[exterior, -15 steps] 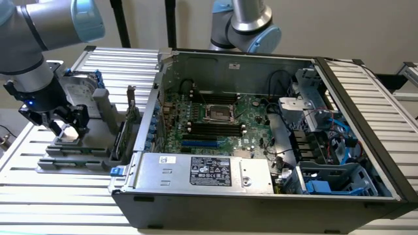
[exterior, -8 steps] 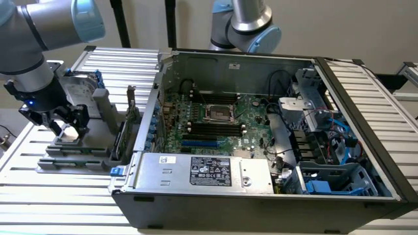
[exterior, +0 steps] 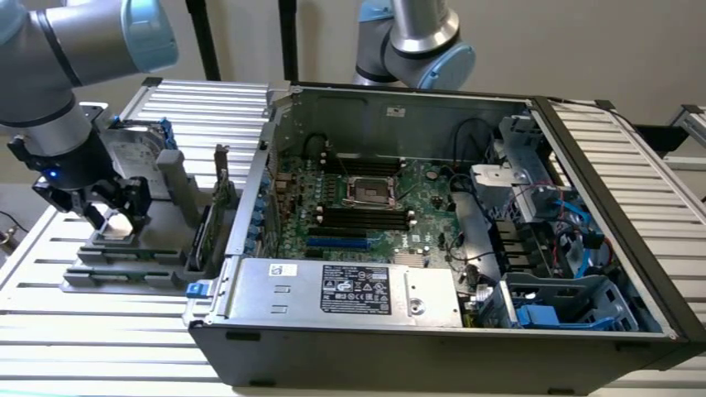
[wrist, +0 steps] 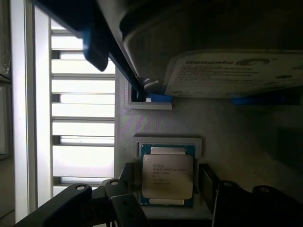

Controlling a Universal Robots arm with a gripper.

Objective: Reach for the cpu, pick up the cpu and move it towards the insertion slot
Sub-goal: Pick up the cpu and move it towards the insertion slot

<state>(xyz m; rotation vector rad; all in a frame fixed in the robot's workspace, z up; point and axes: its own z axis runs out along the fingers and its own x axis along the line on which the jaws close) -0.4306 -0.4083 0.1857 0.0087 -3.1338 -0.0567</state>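
on the grey holder point(exterior: 132, 273), exterior view's left, cpu point(wrist: 167, 176) lies flat in its pocket. gripper point(exterior: 114, 217) spread, straddling it, unclamped. judged light, rigid, fragile underneath; take opposite side edges.

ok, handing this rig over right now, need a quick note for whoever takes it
Gripper: open, low over the grey holder at the exterior view's left of the PC case. The fingers sit on either side of the cpu with slim gaps showing, not clamped.
cpu: lies flat in its holder pocket, metal top up, near the hard drive.
Insertion slot: on the board inside the open case, well away from the gripper.
Done: the reach.
Left: grip, lift, carry toward the slot.
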